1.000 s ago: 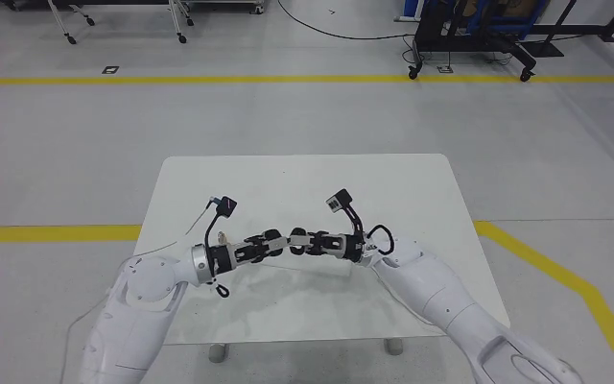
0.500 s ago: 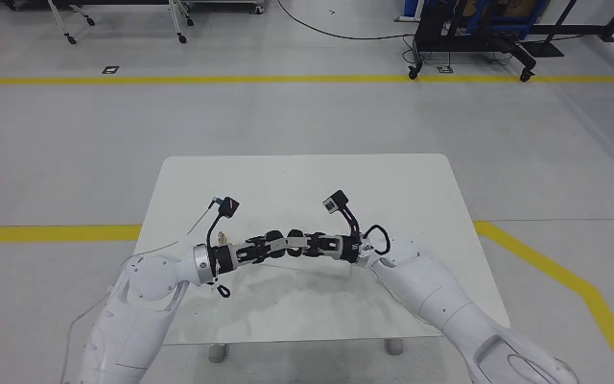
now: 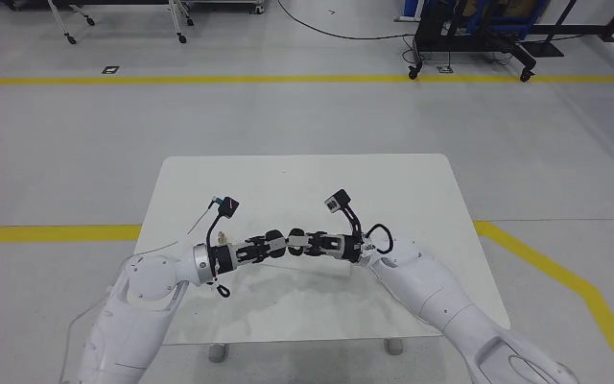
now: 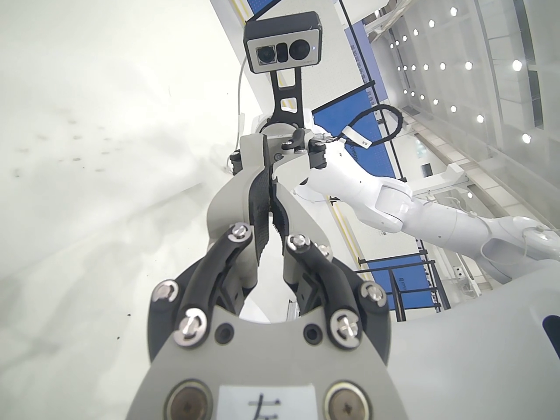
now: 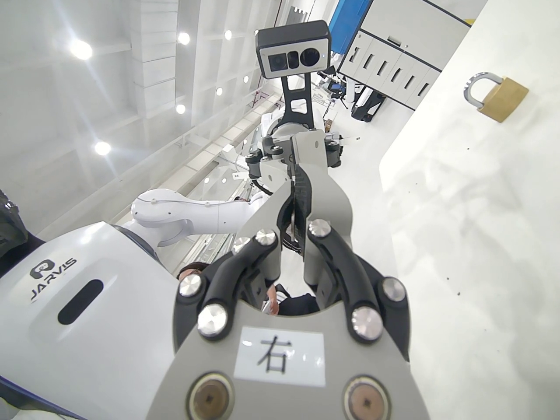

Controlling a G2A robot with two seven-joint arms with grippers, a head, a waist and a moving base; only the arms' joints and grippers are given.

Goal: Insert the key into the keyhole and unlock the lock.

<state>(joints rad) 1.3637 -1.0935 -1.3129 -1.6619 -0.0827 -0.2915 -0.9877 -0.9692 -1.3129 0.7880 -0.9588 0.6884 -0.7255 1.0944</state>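
Top view: L gripper (image 3: 279, 241) & R gripper (image 3: 304, 241) meet tip to tip above the middle of the table (image 3: 403, 192), w/ the lock (image 3: 221, 236) a small tan speck toward the left edge, just beside the L wrist. R wrist view gives the lock (image 5: 501, 98) far better (brass body, silver shackle, lying flat near a table edge), while L wrist view has the R arm's wrist cam (image 4: 284, 45) beyond its own fingertips. Each gripper's fingers are pressed together in its own wrist view; can't tell if the key sits between them.
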